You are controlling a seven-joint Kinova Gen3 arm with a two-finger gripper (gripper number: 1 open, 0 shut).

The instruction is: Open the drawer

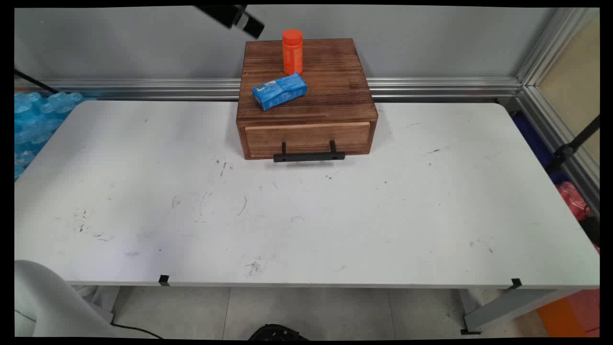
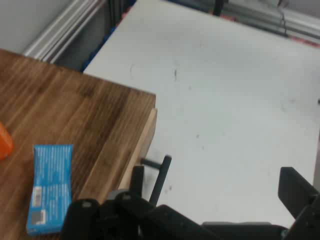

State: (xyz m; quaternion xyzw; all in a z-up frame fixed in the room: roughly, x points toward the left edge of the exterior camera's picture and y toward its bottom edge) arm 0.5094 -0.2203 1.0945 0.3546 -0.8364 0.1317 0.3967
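Observation:
A brown wooden drawer box (image 1: pixel 330 91) stands at the table's far middle, its drawer closed behind a black handle (image 1: pixel 309 155). On its top an orange bottle (image 1: pixel 292 51) stands upright, with a blue packet (image 1: pixel 279 90) lying flat just in front of it. My gripper (image 1: pixel 249 24) hangs high at the top edge, up and left of the bottle, touching nothing. In the hand view the box top (image 2: pixel 65 110), the blue packet (image 2: pixel 50 187), a sliver of the orange bottle (image 2: pixel 4 142) and the handle (image 2: pixel 160 177) lie below my gripper (image 2: pixel 190 200), which is open and empty.
The white table (image 1: pixel 306 215) is scuffed with dark marks. Blue plastic wrap (image 1: pixel 33 115) is piled past its left edge. An aluminium rail (image 1: pixel 431 87) runs along the back wall. A black stand (image 1: pixel 572 146) and a red bag (image 1: pixel 572 199) sit beyond the right edge.

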